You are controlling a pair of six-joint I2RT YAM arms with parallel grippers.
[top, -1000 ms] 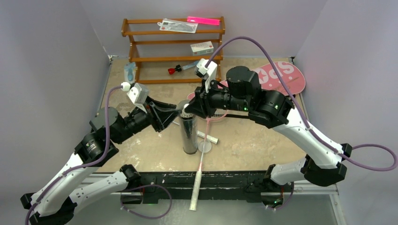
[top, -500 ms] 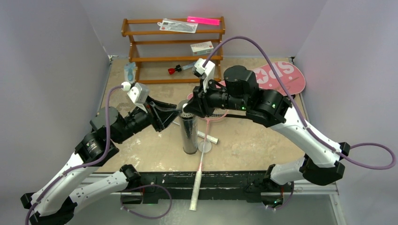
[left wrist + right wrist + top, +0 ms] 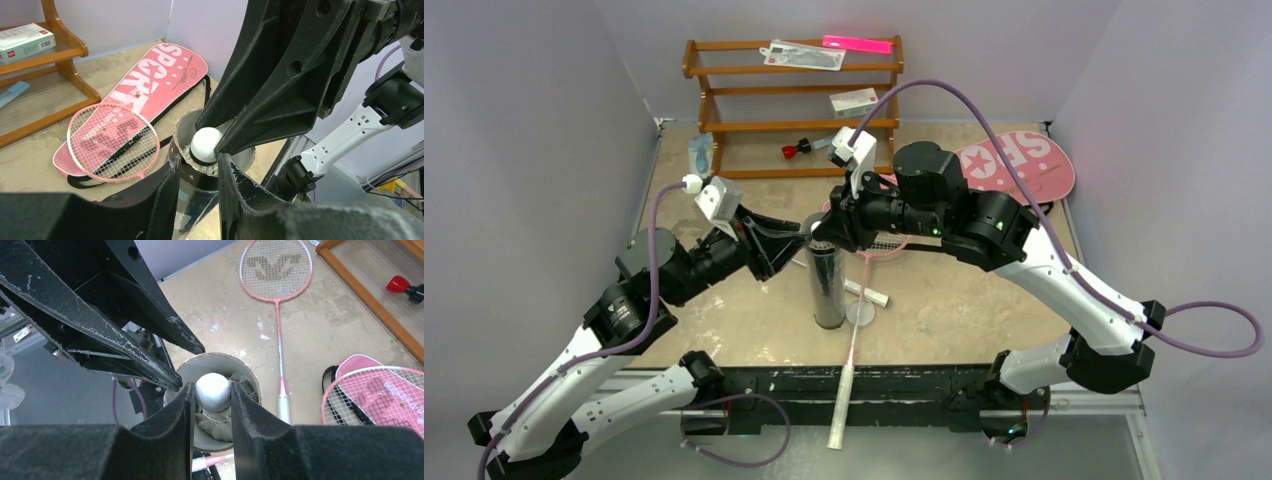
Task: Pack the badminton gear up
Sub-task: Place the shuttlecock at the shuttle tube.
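One pink SPORT bag [image 3: 1024, 165] lies far right, two rackets [image 3: 276, 270] lie loose, one silver tube [image 3: 828, 290] stands centre: my right gripper [image 3: 212, 390], having edged left, pinches a single shuttlecock [image 3: 206, 142] at its mouth, above others I can't count; my left gripper [image 3: 198, 162] clasps the tube. Stowing looks imminent.

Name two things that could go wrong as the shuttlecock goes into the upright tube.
1. The right gripper pinches the shuttlecock by its cork at the mouth of the tube, with feathers bunched inside. Pushing down off-centre could crush them.
2. The left gripper sits right beside the right one's fingers at the rim, so they might collide and tip the tube onto the racket beside it.
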